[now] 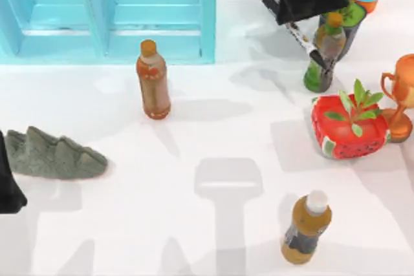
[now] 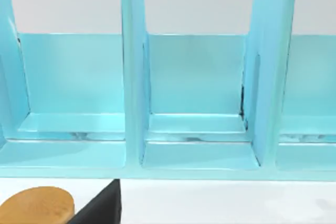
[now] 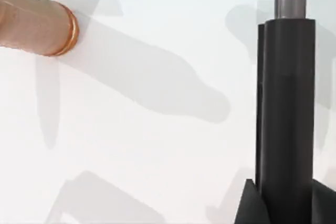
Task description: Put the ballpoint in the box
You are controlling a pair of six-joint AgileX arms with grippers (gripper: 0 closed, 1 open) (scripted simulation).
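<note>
White worktop (image 1: 213, 224), cluttered mostly on the side away from the box. Turquoise box (image 1: 162, 37) at the back edge, split by tall upright dividers into compartments. Left arm (image 1: 8, 185) parked in front of the box at the worktop's edge; cannot tell how its tool stands. Right tool (image 1: 292, 22) well to the right of the box, pinching the ballpoint (image 1: 305, 41) by one end, the pen slanting down and away from the box. Green bottle (image 1: 323, 56) directly under the pen's tip, amber bottle (image 1: 153, 81) just in front of the box. Likely risks: tipping the green bottle if swung across while low; clipping the box's right wall or a divider with the dangling tip, given the slant; pivoting or slipping of the slim barrel (image 3: 286, 103) in a one-end pinch; brushing the amber bottle if approached from the front.
</note>
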